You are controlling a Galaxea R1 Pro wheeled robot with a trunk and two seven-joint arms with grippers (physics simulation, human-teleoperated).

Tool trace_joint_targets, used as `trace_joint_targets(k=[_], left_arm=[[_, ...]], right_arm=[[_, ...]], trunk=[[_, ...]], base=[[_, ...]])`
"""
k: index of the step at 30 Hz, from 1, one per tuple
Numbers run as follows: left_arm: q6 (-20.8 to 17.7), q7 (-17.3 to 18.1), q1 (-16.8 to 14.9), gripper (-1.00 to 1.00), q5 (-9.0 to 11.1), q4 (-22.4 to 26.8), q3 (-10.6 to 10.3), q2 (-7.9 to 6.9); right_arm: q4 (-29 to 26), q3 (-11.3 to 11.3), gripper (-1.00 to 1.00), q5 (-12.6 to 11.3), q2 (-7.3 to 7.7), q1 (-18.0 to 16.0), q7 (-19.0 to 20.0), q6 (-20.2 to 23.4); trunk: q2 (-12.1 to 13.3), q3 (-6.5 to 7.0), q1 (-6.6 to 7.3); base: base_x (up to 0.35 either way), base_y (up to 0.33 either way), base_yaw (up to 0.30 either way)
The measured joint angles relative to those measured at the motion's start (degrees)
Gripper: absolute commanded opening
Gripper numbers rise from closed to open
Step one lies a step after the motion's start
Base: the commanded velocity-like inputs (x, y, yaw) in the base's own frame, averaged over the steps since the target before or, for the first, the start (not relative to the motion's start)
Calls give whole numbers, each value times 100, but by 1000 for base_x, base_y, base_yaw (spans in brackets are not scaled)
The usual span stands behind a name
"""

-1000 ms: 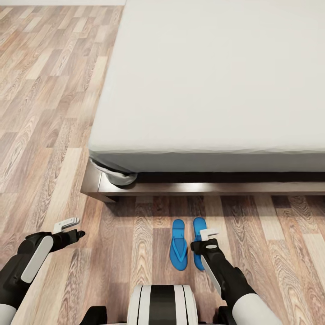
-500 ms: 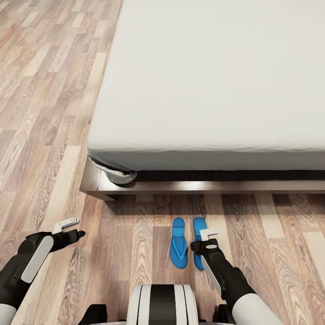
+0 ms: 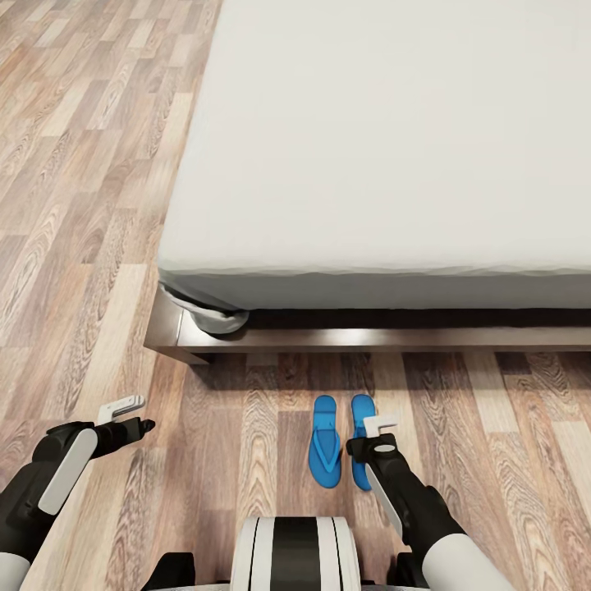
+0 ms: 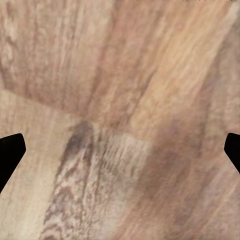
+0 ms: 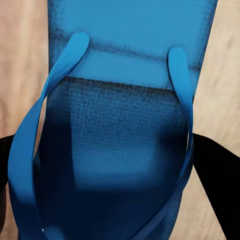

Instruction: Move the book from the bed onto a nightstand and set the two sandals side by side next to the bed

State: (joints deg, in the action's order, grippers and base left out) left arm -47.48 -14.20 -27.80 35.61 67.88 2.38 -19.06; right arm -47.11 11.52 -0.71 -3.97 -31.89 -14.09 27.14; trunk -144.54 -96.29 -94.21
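Sandals: two bright blue flat flip-flops, left one point(image 3: 325, 444) and right one point(image 3: 361, 439), lie side by side on the light brown wood-plank floor point(image 3: 82, 246), just in front of the large low bed w/ dark wooden frame and pale grey-white mattress point(image 3: 394, 148). Right hand point(image 3: 379, 427) hangs directly above the right sandal point(image 5: 120, 130); dark fingers point(image 5: 215, 175) spread wide either side of it, contact unclear, prob. not gripping. Left hand point(image 3: 123, 414) well apart to the left, open wide, empty, over bare floor point(image 4: 120, 120). One bed.
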Motion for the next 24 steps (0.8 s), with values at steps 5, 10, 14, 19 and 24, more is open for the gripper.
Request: trace_joint_targets(k=[5, 10, 14, 19, 24], left_arm=[[2, 0, -2, 100, 0, 0, 2, 0], [3, 0, -1, 100, 0, 0, 3, 0], [2, 0, -3, 100, 0, 0, 2, 0], [1, 0, 2, 100, 0, 0, 0, 0], [2, 0, -2, 100, 0, 0, 5, 0]], right_arm=[[-1, 0, -100, 1, 1, 0, 0, -4], [-3, -5, 100, -6, 6, 0, 1, -7], [-2, -8, 100, -6, 6, 0, 1, -7], [-2, -9, 100, -8, 4, 0, 2, -6], [-2, -9, 100, -7, 8, 0, 2, -6]], trunk=[[0, 0, 0], [0, 0, 0], [0, 0, 0], [0, 0, 0], [0, 0, 0]], base=[[0, 0, 0], [0, 0, 0], [0, 0, 0], [0, 0, 0], [0, 0, 0]])
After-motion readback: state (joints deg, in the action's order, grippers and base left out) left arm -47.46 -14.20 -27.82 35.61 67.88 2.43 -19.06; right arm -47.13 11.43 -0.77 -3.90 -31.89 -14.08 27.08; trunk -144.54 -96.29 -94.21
